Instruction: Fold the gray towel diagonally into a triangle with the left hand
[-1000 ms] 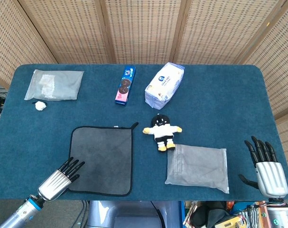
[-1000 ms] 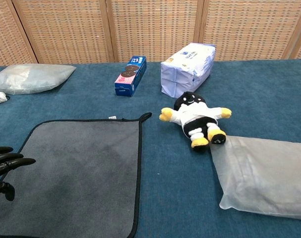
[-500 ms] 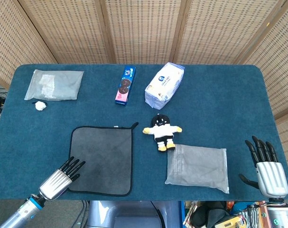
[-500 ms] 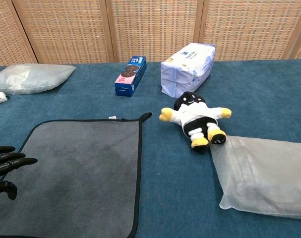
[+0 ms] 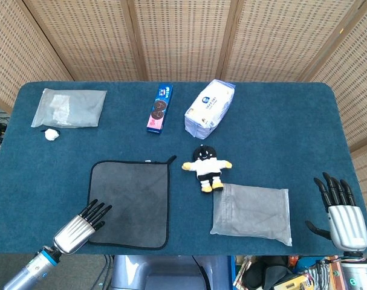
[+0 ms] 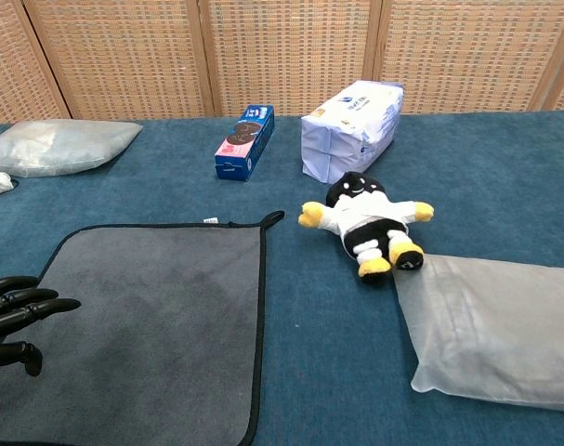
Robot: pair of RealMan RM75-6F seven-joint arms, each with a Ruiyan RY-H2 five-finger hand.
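Head view: towel [image 5: 132,202] is laid flat and unfolded at the near left of the table [image 5: 274,139]. Left hand [image 5: 81,225] is positioned at its near-left corner, fingers [image 6: 26,308] spread, nothing held. Right hand [image 5: 340,211] is seen open at the near right edge.

bright, even overhead light, soft faint shadows, sharp focus

The left hand [image 5: 80,225] lies low with fingers [image 6: 26,307] extended and empty, while the right hand [image 5: 340,211] hovers fingers spread.

Plush toy [image 5: 206,167] + clear bag [image 5: 251,213] just right of gray towel [image 5: 132,200].
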